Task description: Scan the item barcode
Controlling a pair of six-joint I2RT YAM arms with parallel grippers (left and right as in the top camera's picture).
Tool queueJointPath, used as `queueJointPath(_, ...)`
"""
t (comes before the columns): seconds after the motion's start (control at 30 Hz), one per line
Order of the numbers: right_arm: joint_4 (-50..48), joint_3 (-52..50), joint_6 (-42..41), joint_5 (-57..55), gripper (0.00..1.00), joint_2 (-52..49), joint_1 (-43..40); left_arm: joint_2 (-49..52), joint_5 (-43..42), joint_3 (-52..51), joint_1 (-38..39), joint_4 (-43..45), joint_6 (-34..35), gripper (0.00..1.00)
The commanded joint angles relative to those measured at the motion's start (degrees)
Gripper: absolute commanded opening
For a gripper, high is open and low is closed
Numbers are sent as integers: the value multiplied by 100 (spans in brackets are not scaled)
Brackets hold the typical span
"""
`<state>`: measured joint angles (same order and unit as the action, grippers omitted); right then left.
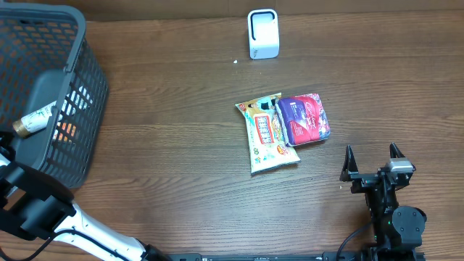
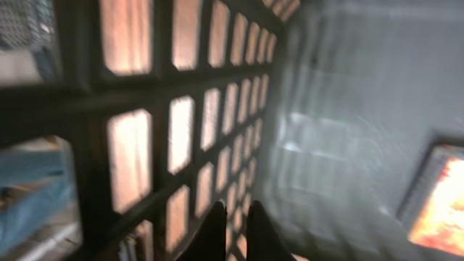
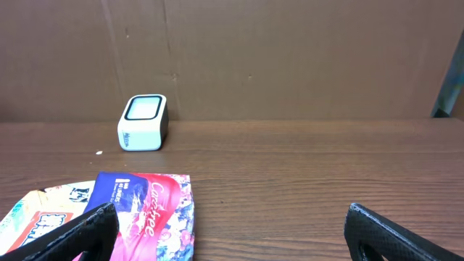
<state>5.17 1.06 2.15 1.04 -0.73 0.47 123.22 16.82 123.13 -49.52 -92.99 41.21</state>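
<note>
Since the right gripper (image 1: 371, 154) stands wide open and empty at the lower right of the overhead frame, we judge it the arm better placed for the two packets lying in the middle of the worktop (image 1: 167, 167). The purple packet (image 1: 305, 118) lies up and to the left of that gripper, near it but apart, and its left edge rests over the yellow packet (image 1: 267, 138). The yellow packet's long axis runs roughly from top to bottom of the frame with a slight tilt. The purple one is closer to square, so we name no clear long axis for it. Beyond both, at the top centre, the white scanner (image 1: 262, 33) stands well apart from them. In the right wrist view the scanner sits at upper left and the packets at lower left, so all of them lie left of the line straight ahead of the open jaws. The left gripper (image 2: 232, 230) is closed, with nothing visible between its fingers. It sits inside the dark basket (image 1: 87, 94) at the upper left of the overhead frame, well apart from packets and scanner. We cannot tell which item is meant, nor where any barcode faces. If it is a packet, we judge the reach goes forward and leftward.
</note>
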Motion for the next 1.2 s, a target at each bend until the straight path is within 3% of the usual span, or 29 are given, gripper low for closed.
queueJointPath(0.0, -37, -59, 26, -57, 100, 57, -11, -2, -636, -9, -59, -146, 450, 4)
queueJointPath(0.17, -37, -59, 26, -57, 100, 57, -11, -2, -542, -9, -35, -385, 660, 4)
queueJointPath(0.6, -37, -59, 26, -57, 100, 57, -13, -201, -592, -9, -33, -385, 570, 4)
queueJointPath(0.77, -37, -59, 26, -57, 100, 57, -11, -435, -772, -11, -35, -385, 203, 4)
queueJointPath(1.17, -37, -59, 26, -57, 100, 57, -13, -942, -791, -15, -33, -367, 273, 4)
